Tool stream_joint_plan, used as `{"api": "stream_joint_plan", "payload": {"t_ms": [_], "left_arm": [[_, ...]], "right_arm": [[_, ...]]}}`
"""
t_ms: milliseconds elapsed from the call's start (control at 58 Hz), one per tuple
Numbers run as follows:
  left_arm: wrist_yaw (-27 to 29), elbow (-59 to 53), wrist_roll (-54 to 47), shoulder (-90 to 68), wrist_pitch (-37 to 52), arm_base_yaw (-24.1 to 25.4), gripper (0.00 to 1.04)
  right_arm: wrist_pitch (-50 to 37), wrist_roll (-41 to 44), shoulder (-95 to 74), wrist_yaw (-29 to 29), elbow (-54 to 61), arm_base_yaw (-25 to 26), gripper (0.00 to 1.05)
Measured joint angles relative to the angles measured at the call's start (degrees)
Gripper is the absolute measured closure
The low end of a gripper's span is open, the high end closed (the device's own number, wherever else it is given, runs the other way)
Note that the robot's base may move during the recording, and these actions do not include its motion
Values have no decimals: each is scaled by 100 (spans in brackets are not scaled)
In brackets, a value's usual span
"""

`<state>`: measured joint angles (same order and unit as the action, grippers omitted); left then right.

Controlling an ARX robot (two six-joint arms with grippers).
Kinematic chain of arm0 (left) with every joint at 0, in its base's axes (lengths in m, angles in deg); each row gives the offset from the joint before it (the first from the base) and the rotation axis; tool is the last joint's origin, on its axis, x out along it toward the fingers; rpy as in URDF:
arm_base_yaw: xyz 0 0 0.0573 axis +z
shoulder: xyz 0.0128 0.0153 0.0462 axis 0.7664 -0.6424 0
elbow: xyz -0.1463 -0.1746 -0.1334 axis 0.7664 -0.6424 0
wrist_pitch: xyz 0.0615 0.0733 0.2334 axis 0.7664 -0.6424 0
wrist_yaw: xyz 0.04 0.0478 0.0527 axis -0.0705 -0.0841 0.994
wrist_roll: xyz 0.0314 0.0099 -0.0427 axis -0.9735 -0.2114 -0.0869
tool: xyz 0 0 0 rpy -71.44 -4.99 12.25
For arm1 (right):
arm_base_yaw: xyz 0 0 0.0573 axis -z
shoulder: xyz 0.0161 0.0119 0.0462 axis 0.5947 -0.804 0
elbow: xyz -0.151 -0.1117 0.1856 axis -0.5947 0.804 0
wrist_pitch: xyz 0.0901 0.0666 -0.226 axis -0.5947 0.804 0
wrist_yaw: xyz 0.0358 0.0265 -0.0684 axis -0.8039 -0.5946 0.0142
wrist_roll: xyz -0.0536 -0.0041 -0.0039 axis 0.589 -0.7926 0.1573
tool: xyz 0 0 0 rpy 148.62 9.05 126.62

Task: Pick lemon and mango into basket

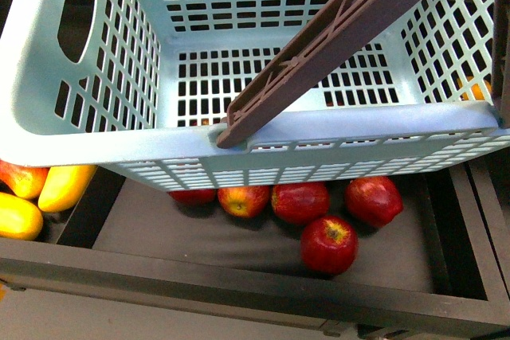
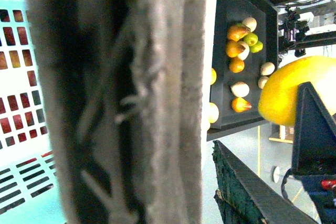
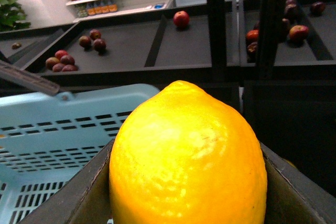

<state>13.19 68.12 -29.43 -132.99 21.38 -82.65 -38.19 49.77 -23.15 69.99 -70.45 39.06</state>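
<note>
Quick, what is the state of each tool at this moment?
Left tool: cannot be told; the blurred basket handle fills its wrist view.
Right tool: closed, holding the lemon.

we get right gripper fingers (image 3: 63, 198) up close: black slabs, matte, straight edges, finely ribbed faces. from left wrist cam, one of them (image 2: 314, 129) reads to us as black triangular wedge, with dark bluish block under it, tiny red spot low on that block, thin black cable looping beside. left gripper finger (image 2: 252, 198): black slab, rough edge, greenish flecks we think.
</note>
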Motion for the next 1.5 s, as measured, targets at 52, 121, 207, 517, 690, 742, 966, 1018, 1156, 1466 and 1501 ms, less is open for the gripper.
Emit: {"api": "stream_joint_plan", "payload": {"t_ms": [52,121,207,517,690,742,966,1018,1156,1466,1501], "left_arm": [[0,0,-2,0,0,0,77],[0,0,0,0,0,0,77],[2,0,-4,0,0,0,77],[0,0,-2,0,0,0,77],[0,0,0,0,0,0,77],[2,0,-2,0,0,0,77],[-24,0,15,-15,-4,-2,77],[4,0,15,-15,-7,0,77],[48,0,-7,-15,-7,2,78],[-2,0,0,-15,-7,0,78],[-2,0,0,-15,-7,0,78]], "right_arm": [[-61,0,-28,142,70,-229,39],[-72,28,-83,304,162,-553,39],[-74,50,-151,431,282,-868,39],[-122,201,-192,728,468,-1320,39],[-140,210,-254,807,494,-1462,39],[-140,227,-254,813,509,-1515,28],[170,275,83,1215,498,-1248,9],[321,273,299,1451,494,-1064,9],[678,282,839,1930,551,-708,9],[-640,673,1659,1108,1777,-282,43],[-669,691,1735,1108,1904,-280,49]]}}
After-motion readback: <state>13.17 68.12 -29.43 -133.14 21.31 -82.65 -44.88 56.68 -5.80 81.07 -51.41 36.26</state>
